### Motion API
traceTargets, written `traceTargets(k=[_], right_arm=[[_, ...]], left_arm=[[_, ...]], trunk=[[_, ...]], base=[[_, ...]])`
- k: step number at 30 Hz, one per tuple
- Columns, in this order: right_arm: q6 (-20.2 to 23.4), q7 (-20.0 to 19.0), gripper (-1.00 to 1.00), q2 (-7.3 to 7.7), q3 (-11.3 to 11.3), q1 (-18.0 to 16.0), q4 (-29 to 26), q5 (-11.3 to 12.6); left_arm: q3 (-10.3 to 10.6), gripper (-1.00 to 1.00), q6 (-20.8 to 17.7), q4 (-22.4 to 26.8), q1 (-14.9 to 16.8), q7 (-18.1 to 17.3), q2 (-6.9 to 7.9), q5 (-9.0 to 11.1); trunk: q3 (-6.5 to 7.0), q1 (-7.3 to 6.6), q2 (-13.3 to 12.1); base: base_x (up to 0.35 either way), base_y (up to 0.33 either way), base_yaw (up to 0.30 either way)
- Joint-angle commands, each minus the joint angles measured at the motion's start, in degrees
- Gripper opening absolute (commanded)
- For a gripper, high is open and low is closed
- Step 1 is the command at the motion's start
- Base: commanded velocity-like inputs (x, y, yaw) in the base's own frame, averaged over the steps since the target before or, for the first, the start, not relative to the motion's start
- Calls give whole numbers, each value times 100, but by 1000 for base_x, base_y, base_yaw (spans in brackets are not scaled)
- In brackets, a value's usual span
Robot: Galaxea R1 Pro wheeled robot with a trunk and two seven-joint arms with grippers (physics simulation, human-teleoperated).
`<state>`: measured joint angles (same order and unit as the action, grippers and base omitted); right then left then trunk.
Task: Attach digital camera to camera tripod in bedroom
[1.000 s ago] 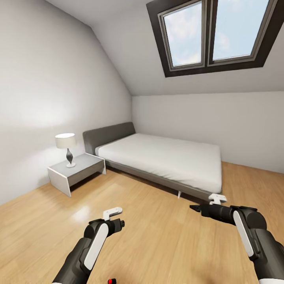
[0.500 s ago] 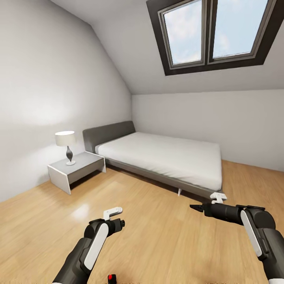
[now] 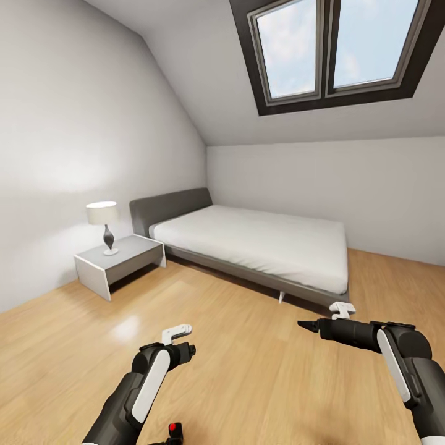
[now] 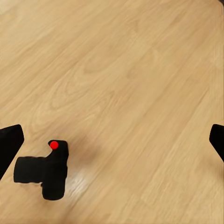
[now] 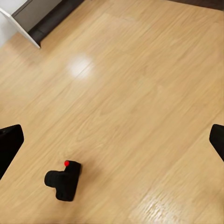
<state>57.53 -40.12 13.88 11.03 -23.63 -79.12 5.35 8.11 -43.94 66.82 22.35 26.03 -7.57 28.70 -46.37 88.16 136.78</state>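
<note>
Light wood floor [image 3: 247, 346] runs through the bedroom [image 3: 204, 111], with white walls, a sloped ceiling and a dark-framed skylight [image 3: 337, 52]. Grey bed [image 3: 247, 247] with white mattress stands against the far wall; beside its headboard sits a low white nightstand [image 3: 117, 262] carrying a table lamp [image 3: 104, 225].

Digital camera [image 4: 46, 170] lies on the bare floor, its red dot visible; in the head view it shows at the bottom edge [image 3: 175, 431], just beside the left arm, partly cut off. It also appears on the floor in the right wrist view [image 5: 63, 179].

Left claw [image 4: 112, 144] hangs above the floor, fingers spread wide and holding nothing, the camera near one fingertip [image 4: 9, 144]. Right claw [image 5: 112, 140] is likewise spread wide and empty, raised over the floor near the foot of the bed.
</note>
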Motion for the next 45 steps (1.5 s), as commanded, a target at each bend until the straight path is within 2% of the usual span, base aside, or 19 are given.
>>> traceTargets(k=[1, 6, 9, 16, 20, 31, 45], right_arm=[[48, 22, 100, 1, 5, -5, 0, 55], [48, 22, 100, 1, 5, -8, 12, 54], [48, 22, 100, 1, 5, -6, 20, 54], [48, 22, 100, 1, 5, -7, 42, 54], [48, 25, 100, 1, 5, -7, 49, 54], [48, 30, 100, 1, 5, -8, 62, 54], [44, 30, 100, 1, 5, -9, 58, 54]], left_arm=[[6, 100, -9, 6, 4, 62, 1, 54], [6, 100, -9, 16, 6, 95, -4, 36], [6, 100, -5, 39, 3, 323, -35, 31], [8, 100, 119, 82, 5, 1482, -215, 63], [22, 100, 268, 84, 6, 1713, -240, 80], [238, 100, 401, 50, 7, 1871, -243, 99], [259, 100, 405, 26, 6, 1863, -243, 100]], trunk=[[-25, 21, 45], [-115, 131, 245], [-169, 197, 365], [-294, 351, 646], [-383, 361, 651], [-627, 390, 666], [-937, 426, 685]], base=[[0, 0, 0], [0, 0, 0], [0, 0, 0], [0, 0, 0], [0, 0, 0], [0, 0, 0], [0, 0, 0]])
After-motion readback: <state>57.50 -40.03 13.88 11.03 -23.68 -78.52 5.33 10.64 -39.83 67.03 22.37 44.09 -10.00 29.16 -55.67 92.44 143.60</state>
